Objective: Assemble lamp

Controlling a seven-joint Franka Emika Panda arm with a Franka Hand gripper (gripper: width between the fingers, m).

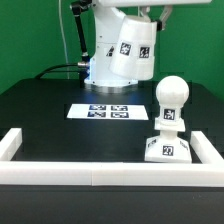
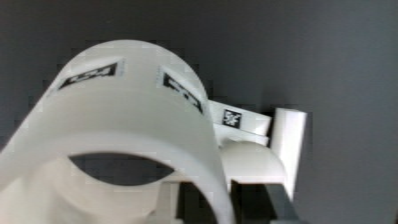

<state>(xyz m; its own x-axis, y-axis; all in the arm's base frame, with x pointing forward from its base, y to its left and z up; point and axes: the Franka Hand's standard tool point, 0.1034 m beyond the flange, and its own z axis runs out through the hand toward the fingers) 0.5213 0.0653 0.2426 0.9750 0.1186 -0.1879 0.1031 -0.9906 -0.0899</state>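
White shade (image 1: 128,48) is hanging upper centre in my gripper (image 1: 118,22), fingers clamping it, while I'm lining its opening over the bulb (image 1: 170,100) sitting in the base (image 1: 167,148) lower right, holding it tilted.

Ext view: front-on, slightly above table (image 1: 40,105), mid-range, facing arm. Wrist view: v. close behind shade (image 2: 125,120), looking along it. Both share shade, bulb (image 1: 171,100).

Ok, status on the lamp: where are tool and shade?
Tool hidden behind shade, state unclear. Shade aloft, above marker board. Bulb seated upright on base. Nothing between shade and bulb.
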